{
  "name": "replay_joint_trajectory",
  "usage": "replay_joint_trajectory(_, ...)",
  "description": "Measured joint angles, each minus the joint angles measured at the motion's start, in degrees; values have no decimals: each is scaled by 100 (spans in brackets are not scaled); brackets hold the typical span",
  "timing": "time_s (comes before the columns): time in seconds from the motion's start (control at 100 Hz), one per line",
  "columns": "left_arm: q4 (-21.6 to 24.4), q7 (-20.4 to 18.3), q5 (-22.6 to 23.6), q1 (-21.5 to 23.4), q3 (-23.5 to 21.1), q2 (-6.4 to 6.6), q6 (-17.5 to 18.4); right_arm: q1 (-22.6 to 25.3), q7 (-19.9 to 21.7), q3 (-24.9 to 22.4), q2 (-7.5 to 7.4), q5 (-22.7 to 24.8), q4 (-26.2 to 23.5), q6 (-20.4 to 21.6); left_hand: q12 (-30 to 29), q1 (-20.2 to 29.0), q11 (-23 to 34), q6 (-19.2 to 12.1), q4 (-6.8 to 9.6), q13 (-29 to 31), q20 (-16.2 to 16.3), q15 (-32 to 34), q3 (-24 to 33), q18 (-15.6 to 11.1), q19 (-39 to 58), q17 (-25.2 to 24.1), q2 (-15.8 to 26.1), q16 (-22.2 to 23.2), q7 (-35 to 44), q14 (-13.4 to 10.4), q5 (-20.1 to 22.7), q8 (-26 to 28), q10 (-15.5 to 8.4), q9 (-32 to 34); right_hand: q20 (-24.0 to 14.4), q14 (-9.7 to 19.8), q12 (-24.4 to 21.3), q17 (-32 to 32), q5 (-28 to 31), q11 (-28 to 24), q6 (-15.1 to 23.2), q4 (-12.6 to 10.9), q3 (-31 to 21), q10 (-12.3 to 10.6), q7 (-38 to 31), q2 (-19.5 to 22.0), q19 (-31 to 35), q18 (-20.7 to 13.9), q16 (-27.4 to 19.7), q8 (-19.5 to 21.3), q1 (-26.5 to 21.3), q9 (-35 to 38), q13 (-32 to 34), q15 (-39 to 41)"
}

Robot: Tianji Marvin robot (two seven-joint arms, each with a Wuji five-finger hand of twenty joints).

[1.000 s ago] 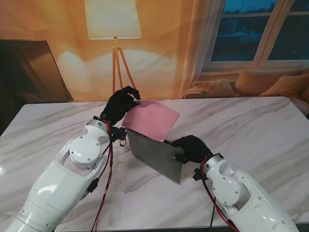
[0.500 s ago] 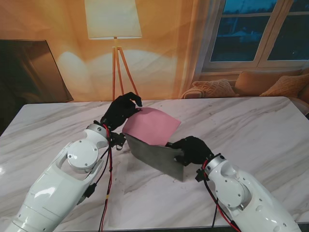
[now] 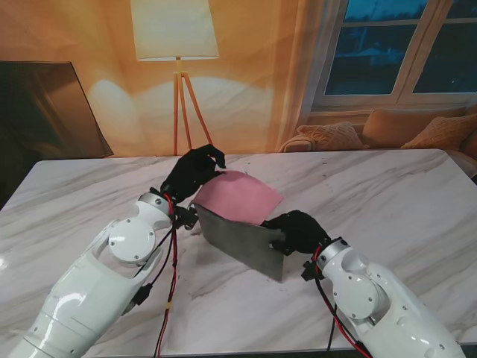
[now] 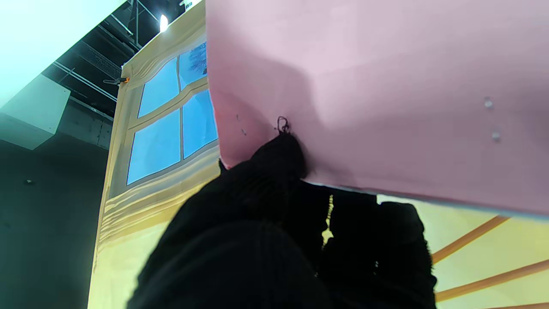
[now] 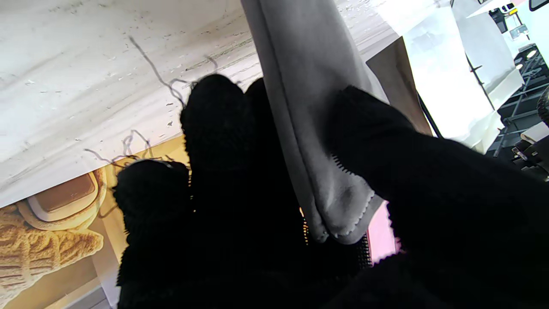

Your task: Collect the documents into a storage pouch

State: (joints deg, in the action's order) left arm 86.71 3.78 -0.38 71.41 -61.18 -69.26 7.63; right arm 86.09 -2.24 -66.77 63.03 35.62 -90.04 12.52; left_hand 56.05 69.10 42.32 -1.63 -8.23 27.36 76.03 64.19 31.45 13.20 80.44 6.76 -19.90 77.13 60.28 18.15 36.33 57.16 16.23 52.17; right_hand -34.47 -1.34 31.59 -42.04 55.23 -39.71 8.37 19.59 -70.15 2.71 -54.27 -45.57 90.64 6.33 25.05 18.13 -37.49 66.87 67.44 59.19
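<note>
A pink sheet of paper [image 3: 238, 197] hangs in the air over the middle of the table, its near edge tucked behind the top of a grey felt pouch [image 3: 240, 240]. My left hand [image 3: 195, 171] holds the sheet's far left corner; the left wrist view shows the pink paper [image 4: 386, 86] pinched by black-gloved fingers [image 4: 274, 167]. My right hand [image 3: 297, 230] is shut on the pouch's right corner and holds it tilted on edge. In the right wrist view the grey pouch [image 5: 309, 107] runs between thumb and fingers, with a sliver of pink paper [image 5: 379, 234] behind it.
The white marble table [image 3: 387, 194] stretches wide to the right and left of both hands. A floor lamp [image 3: 175, 45] and a sofa with cushions [image 3: 373, 130] stand beyond the far edge. Red and black cables [image 3: 170, 276] run along my left arm.
My left hand has carried the pink sheet rightward and lower, so more of the sheet sits behind the pouch. The right hand and pouch shifted slightly.
</note>
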Motion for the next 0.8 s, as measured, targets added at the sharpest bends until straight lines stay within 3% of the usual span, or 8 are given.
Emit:
replay_joint_trajectory(0.1,-24,-86,-47,3,12,4,19,-1,-1,0,4,-31,-2,-55,-10,-5,-79,-52,-75,0,-156,-170,92,-31,-89,-79,-50,-40,24,-45,19,-6,-9,8,0,-2,0,0,0,-24,-25,-2,0,1,-10,1,0,0,1,-2,0,0,0,0)
replay_joint_trajectory(0.21,-28,-141,-138,33,10,6,25,-1,20,0,6,-113,-9,-112,-142,-63,-245,-133,-334,3,-591,-637,362,-68,-303,-331,-227,-221,105,-118,95,-124,-67,83,-1,-4,0,2,0,-27,-45,-3,0,3,-51,1,0,1,8,-48,0,0,0,0)
replay_joint_trajectory(0.39,24,-283,-263,140,-68,17,-26,0,44,-4,13,-154,-34,-185,-283,-141,-493,-203,-334,8,-1247,-1207,572,-73,-551,-598,-392,-316,179,-170,163,-303,-194,86,-2,-22,0,12,0,-32,-47,-3,0,14,-53,1,0,3,10,-52,0,0,-2,0)
replay_joint_trajectory(0.58,120,-495,-790,228,-129,43,-194,0,32,2,19,-165,-36,-199,-338,-327,-893,-276,-334,8,-1827,-1691,881,-74,-990,-877,-465,-481,179,-188,181,-514,-458,87,-13,-35,0,13,0,-37,-49,-4,0,25,-57,1,0,11,10,-52,0,0,-4,0)
replay_joint_trajectory(0.79,137,-704,-877,235,-139,64,-319,0,32,-7,21,-170,-36,-232,-482,-383,-1152,-512,-334,8,-2346,-2205,926,-122,-2266,-1021,-465,-658,183,-166,187,-585,-733,88,-14,-36,0,20,0,-41,-98,-8,-3,26,-74,1,0,12,11,-52,0,0,-6,0)
replay_joint_trajectory(0.8,135,-707,-865,234,-139,66,-321,1,32,-9,21,-170,-36,-233,-494,-383,-1168,-527,-396,8,-2386,-2258,944,-125,-2348,-1024,-467,-678,185,-201,187,-585,-763,88,-14,-37,0,20,0,-41,-98,-8,-3,26,-74,1,0,12,11,-52,0,0,-6,0)
